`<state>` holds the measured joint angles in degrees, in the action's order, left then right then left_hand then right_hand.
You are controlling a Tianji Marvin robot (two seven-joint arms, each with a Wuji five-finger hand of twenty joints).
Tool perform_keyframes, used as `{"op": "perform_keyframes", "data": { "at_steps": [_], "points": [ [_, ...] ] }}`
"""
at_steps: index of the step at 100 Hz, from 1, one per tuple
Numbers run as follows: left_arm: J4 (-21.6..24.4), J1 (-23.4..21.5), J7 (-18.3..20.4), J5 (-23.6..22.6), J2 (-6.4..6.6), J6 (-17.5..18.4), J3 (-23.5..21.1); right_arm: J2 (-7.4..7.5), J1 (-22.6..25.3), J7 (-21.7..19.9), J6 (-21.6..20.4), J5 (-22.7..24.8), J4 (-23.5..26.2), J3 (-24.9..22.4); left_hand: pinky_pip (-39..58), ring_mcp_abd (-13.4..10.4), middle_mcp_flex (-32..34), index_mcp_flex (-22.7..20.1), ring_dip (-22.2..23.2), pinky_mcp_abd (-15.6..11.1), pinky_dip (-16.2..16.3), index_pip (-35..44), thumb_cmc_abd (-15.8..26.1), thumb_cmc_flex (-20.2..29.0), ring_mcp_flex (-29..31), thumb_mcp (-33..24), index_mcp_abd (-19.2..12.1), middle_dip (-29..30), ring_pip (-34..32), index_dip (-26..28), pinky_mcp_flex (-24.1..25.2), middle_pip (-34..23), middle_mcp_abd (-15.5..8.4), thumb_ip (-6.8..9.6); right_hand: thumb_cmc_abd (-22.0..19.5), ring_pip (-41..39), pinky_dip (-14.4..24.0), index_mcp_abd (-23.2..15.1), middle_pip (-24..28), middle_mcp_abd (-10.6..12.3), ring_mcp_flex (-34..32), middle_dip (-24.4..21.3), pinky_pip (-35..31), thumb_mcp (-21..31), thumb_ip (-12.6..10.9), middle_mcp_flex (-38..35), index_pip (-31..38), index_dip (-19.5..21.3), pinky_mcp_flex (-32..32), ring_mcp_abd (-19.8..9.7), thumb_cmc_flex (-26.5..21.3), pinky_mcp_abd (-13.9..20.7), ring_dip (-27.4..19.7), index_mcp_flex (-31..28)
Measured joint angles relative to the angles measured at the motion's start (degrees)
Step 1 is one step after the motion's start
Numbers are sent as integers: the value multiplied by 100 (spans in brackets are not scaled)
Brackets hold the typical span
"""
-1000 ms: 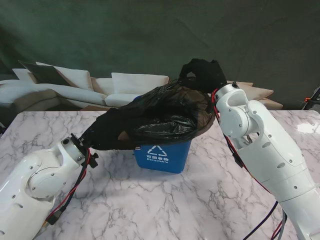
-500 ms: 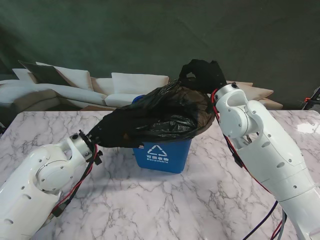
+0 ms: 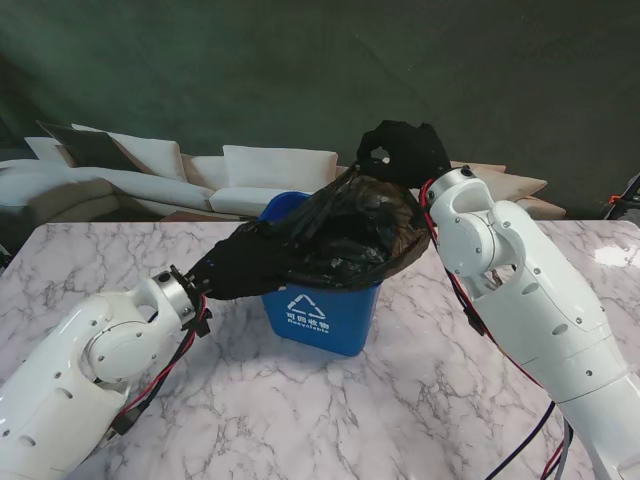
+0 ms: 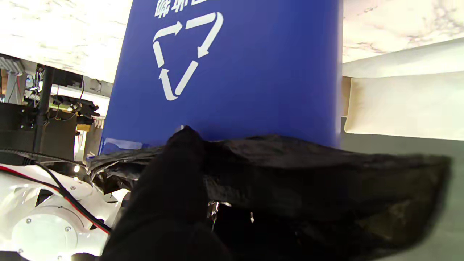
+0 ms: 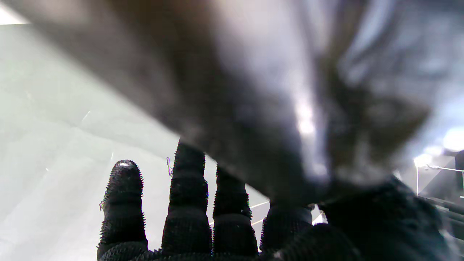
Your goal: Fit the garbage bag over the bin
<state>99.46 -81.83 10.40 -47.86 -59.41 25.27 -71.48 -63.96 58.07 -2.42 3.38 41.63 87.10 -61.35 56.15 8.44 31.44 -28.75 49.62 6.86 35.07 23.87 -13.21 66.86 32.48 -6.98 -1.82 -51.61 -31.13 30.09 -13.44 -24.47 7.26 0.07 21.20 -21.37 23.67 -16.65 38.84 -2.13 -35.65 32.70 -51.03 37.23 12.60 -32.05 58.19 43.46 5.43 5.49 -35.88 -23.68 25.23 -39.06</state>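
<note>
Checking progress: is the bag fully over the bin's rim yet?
No. The garbage bag covers only part of the blue bin; its far-left rim corner stays bare.

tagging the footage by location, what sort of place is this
Probably a lab or demo space furnished like a lounge: a white sofa behind a marble table, a dark backdrop curtain, and equipment racks in the left wrist view.

White arms, black-gloved hands

Both arms wear smooth, rounded white shells with circular joint caps set with small screws, seen on the left arm (image 3: 100,355) and the right arm (image 3: 530,300). Red and black cables run loose along the outside of each, looping past the wrists. The left hand (image 4: 166,203) and right hand (image 5: 224,224) are covered in black knitted gloves with a nubbly, fuzzy weave over the fingers (image 5: 123,203).
</note>
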Motion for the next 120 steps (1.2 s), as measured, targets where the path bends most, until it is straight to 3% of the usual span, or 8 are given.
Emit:
{"op": "perform_keyframes", "data": {
  "at_steps": [11,28,46,71,80,91,102,120],
  "points": [
    [-12,-1,17,69,-1,32,-1,0,-2,-23,23,1,0,0,6,8,-8,134,-74,0,-18,-128,13,-155,129,23,4,639,-4,-275,-71,-144,1,0,0,0,0,-1,0,0,0,-1,1,-2,0,0,0,0,0,0,-1,0,0,0],
    [-12,-1,35,63,-2,68,3,1,-69,-51,39,48,-101,78,382,-23,1130,-227,40,-4,-23,619,-8,242,664,14,7,-750,-325,411,-562,473,-152,1,2,0,0,-116,-11,-1,0,-46,1,-144,11,0,-1,0,0,0,-1,0,0,0],
    [-12,-34,-124,-112,-9,114,20,-13,-306,-83,291,168,-496,254,443,-24,1322,-580,80,-46,-35,1682,-16,242,728,15,24,-866,-428,833,-629,489,-198,1,7,0,0,-277,-17,-11,0,-57,1,-389,99,0,-2,0,0,0,33,0,0,0],
    [44,-156,-122,-120,-25,177,-87,-37,-430,-217,582,73,-895,303,443,-24,1386,-580,142,-50,-103,1826,-19,242,728,16,54,-928,-554,853,-629,489,-197,1,10,0,0,-482,-84,-60,0,-143,50,-710,227,0,-2,-14,-7,0,52,0,0,-4],
    [54,-168,-114,-161,-23,194,-102,6,-431,-521,575,150,-922,302,443,-24,1386,-580,182,-50,-103,1857,-19,242,731,16,60,-930,-670,853,-629,462,-197,1,10,0,1,-471,-278,-69,1,-284,132,-718,227,10,-292,-783,-72,0,52,0,0,295],
    [63,-173,-100,-199,-14,196,-107,75,-368,-951,479,158,-893,188,445,-24,1386,-580,226,-51,-103,1888,-19,242,791,17,65,-931,-761,853,-646,442,-197,1,1,120,24,372,-544,-159,100,-502,264,-703,157,171,-1228,-1971,-145,5,198,2,0,742],
    [69,-172,-59,-203,-7,196,-107,176,-224,-1350,259,279,-763,4,523,-24,1386,-580,282,-57,-103,1915,-19,241,800,17,69,-933,-871,853,-648,440,-197,1,-9,211,80,594,-698,-181,125,-692,334,-611,27,185,-2134,-2127,-155,12,401,2,0,740],
    [79,-174,-73,-227,-7,197,-107,262,-200,-1424,312,294,-783,27,524,-54,1387,-580,282,-125,-103,1949,-79,238,800,17,80,-935,-871,853,-648,439,-200,1,-31,269,136,376,-706,-198,125,-756,372,-614,38,242,-1961,-2128,-155,17,516,4,-3,952]
  ]
}}
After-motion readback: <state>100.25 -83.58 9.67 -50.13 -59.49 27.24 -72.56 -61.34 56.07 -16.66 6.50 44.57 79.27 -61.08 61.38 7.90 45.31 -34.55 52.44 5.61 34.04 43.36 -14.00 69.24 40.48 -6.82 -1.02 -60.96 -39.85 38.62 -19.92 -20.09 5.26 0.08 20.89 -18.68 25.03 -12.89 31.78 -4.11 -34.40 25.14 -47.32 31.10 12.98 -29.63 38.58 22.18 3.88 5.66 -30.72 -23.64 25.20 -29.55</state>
